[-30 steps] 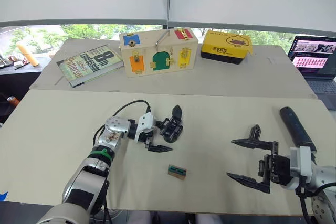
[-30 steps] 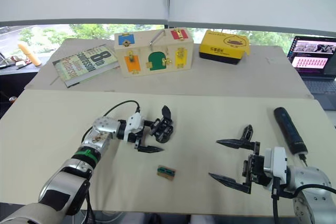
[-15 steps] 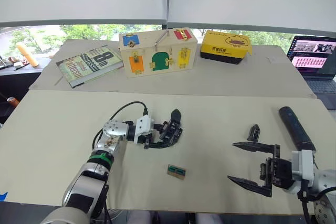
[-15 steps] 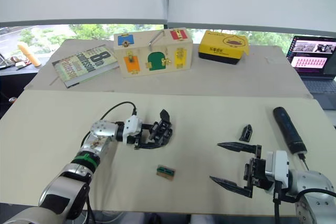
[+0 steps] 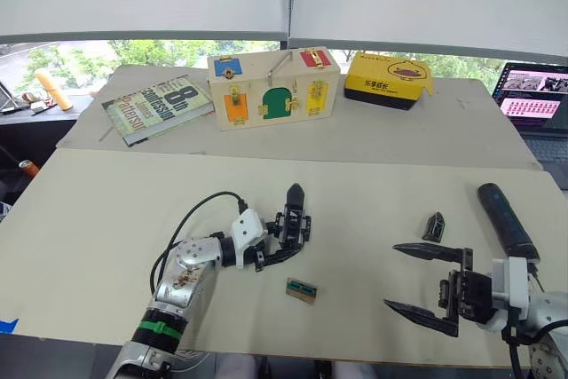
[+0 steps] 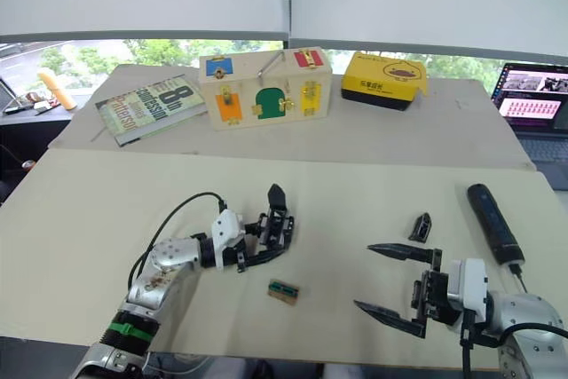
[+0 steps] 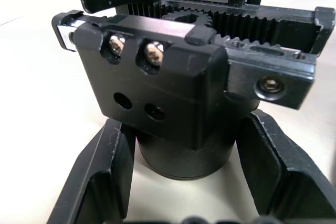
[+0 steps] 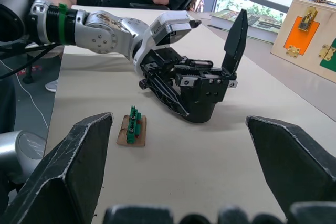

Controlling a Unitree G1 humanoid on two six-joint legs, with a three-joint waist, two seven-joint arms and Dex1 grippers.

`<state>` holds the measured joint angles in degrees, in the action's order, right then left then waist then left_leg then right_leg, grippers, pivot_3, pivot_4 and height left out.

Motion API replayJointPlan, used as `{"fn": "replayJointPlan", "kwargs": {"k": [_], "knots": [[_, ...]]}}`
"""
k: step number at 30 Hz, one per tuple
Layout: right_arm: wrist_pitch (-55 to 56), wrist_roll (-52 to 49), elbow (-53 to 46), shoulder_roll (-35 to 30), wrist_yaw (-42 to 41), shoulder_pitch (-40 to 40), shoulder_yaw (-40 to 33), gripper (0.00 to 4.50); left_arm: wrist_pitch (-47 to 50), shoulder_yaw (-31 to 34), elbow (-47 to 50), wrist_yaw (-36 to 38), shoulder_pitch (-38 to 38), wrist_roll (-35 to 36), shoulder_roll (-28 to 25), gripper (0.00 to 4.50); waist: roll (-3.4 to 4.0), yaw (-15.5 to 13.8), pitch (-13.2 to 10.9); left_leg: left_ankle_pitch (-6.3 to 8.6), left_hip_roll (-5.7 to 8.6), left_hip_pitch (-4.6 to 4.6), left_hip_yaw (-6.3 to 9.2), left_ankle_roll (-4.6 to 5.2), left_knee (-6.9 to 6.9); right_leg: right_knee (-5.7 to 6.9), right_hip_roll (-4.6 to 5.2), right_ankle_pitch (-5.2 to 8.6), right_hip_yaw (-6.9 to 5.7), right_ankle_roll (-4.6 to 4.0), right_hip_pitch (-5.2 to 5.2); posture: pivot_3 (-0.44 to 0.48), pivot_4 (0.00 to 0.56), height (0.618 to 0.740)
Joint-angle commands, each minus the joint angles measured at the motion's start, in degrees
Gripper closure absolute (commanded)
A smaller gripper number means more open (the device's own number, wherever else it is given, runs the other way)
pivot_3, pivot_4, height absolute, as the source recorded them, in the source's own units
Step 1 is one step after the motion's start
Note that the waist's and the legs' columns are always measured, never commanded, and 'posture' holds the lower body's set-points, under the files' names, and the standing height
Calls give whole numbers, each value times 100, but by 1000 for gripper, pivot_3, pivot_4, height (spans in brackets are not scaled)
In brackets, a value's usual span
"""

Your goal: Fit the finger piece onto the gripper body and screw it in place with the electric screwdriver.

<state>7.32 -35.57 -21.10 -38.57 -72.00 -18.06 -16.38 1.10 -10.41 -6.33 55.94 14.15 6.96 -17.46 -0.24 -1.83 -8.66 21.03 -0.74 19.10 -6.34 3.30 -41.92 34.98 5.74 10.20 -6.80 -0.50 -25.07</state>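
Left end effector closes around the round base of the gripper body, one black finger on each side, as the left wrist view shows; the body stands on the bench left of centre, its single pointed finger rising upright. Right end effector hovers released, its jaws spread wide, near the front edge of the bench. Finger piece lies loose just beyond the right end effector, with the electric screwdriver beside it toward the right edge. A small green-and-tan part sits in front of the gripper body.

Handling, as a judgement: the gripper body looks rigid and compact, with toothed racks and screw heads on top, so the plain cylindrical base is the safest hold. The finger piece appears light, hard and smooth; it may skid or tip when pinched, so a grasp across its thicker end seems best. The screwdriver's handle looks heavy and may roll.

Obscured: the mounting holes on the finger piece are too small to make out, and the screwdriver's bit end is hidden behind the right arm.
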Motion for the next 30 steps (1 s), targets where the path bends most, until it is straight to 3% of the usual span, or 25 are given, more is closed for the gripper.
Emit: {"fn": "replayJointPlan", "kwargs": {"k": [1,7,17,19,22,30], "knots": [[114,-56,-134,24,22,14,-84,0,-76,-186,144,-108,-46,3,63,2217,0,-28,0,0,0,0,-1,0,0,0,0,0,0,0,1,0,150,740],[97,-70,-122,-7,3,52,-92,0,-392,-442,-147,-15,-6,-101,27,2217,6,-50,3,0,1,-1,0,0,0,-1,2,0,-4,-1,2,0,150,740],[46,-82,-11,-107,-43,127,-205,0,71,-463,-239,17,187,10,-119,2217,10,-65,6,1,2,-3,1,2,0,-2,3,0,-7,0,7,0,150,740],[16,-108,13,-141,-42,164,-231,0,131,-383,-252,-44,211,68,-122,1174,10,-64,6,1,2,-3,1,3,0,-3,3,0,-6,0,8,0,150,740],[-87,-203,16,-220,-32,235,-279,0,133,-235,-233,50,146,226,-204,134,10,-49,6,1,2,-8,0,3,0,-1,4,0,-6,0,11,0,150,740],[-543,-472,-47,-353,206,35,-756,0,-195,392,-224,912,-263,912,-1055,134,13,78,8,-1,-10,-12,0,-3,4,5,26,6,-6,-11,3,0,150,740]]}}
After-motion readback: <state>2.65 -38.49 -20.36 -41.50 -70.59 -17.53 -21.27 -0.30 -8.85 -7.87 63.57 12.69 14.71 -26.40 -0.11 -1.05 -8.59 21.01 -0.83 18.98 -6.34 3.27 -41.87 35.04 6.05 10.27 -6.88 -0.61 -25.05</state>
